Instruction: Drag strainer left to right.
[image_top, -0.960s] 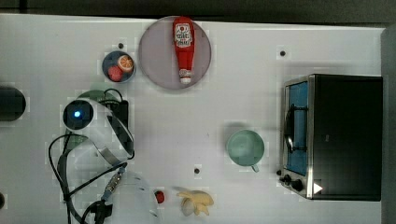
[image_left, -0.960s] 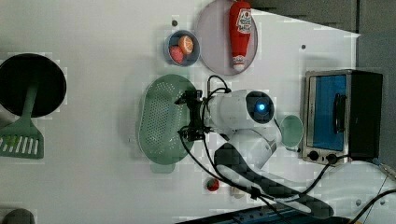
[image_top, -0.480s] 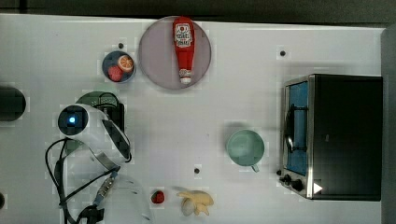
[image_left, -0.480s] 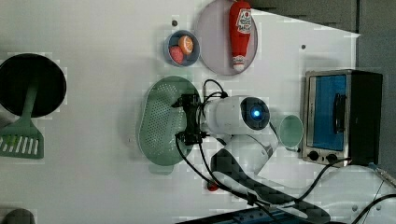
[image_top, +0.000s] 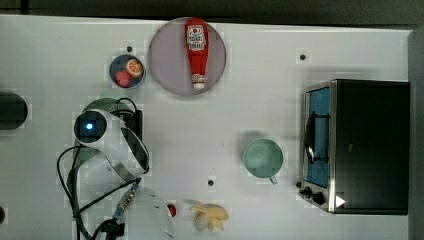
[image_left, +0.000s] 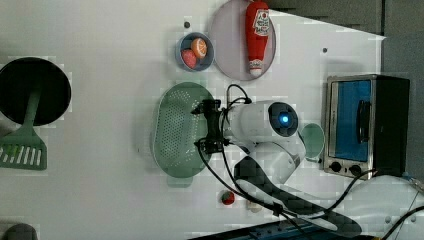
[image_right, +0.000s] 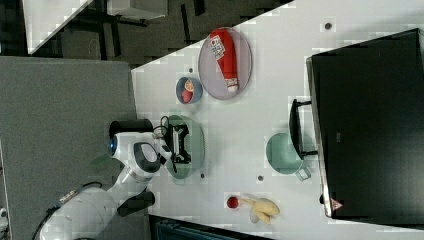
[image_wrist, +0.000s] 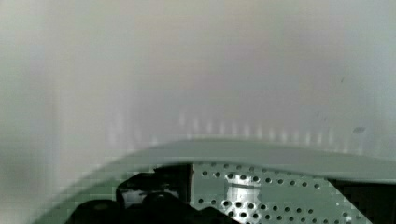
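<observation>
The strainer (image_left: 175, 131) is a pale mint-green oblong basin with rows of tiny holes, lying on the white table. In the top view only slivers of the strainer (image_top: 101, 104) show past the arm. My gripper (image_left: 202, 126) hangs open over the strainer's edge on the left view's right, one fingertip (image_left: 199, 108) near one end of that side, the other further along. The right view has the gripper (image_right: 178, 145) down inside the strainer (image_right: 196, 145). Close up in the wrist view are the strainer's rim (image_wrist: 261, 151) and its perforated wall. Nothing is held.
A round mint cup (image_top: 263, 158) sits in front of the toaster oven (image_top: 357, 145). A ketchup bottle (image_top: 197, 50) lies on a grey plate, next to a blue fruit bowl (image_top: 127, 71). A banana (image_top: 210, 216) lies at the table edge. A black pan (image_left: 32, 90) and green spatula (image_left: 22, 150) lie beyond the strainer.
The wrist has shifted slightly back and forth above the strainer. The gripper stays open and the strainer has moved slightly to the right.
</observation>
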